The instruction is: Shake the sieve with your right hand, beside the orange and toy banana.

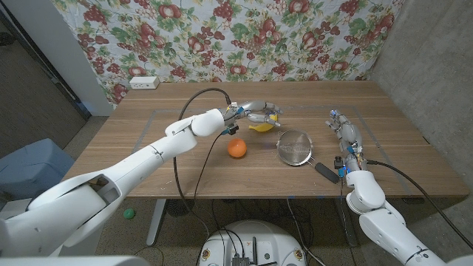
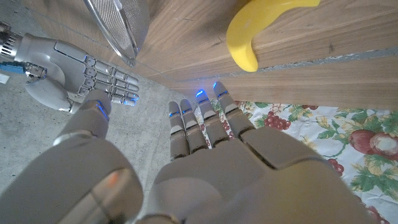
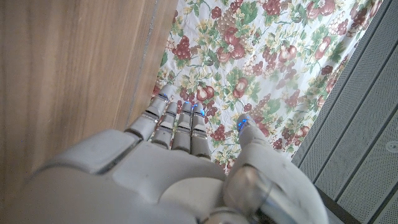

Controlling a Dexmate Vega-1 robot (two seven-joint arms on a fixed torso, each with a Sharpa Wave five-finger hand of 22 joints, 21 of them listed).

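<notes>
A wide wooden tabletop (image 1: 148,140) stretches in front of a cloth backdrop (image 1: 244,37) printed with fruit and leaves. The long white left arm (image 1: 133,166) reaches across the tabletop from the near left corner toward the middle. Its left hand (image 1: 255,112) is extended just beside the toy banana (image 1: 264,124), fingers straight and apart, gripping nothing; whether the fingers touch the banana cannot be told. The right hand (image 1: 346,137) is near the right side of the tabletop with fingers straight and held close together, holding nothing. The sieve (image 1: 295,147), a round metal mesh bowl with a dark handle pointing toward the near right, lies on the tabletop between the two hands, just beside the right hand and apart from it. The toy banana lies just behind the sieve's left rim. The orange (image 1: 237,148) sits to the left of the sieve. A white power strip (image 1: 144,83) rests at the far left edge.
</notes>
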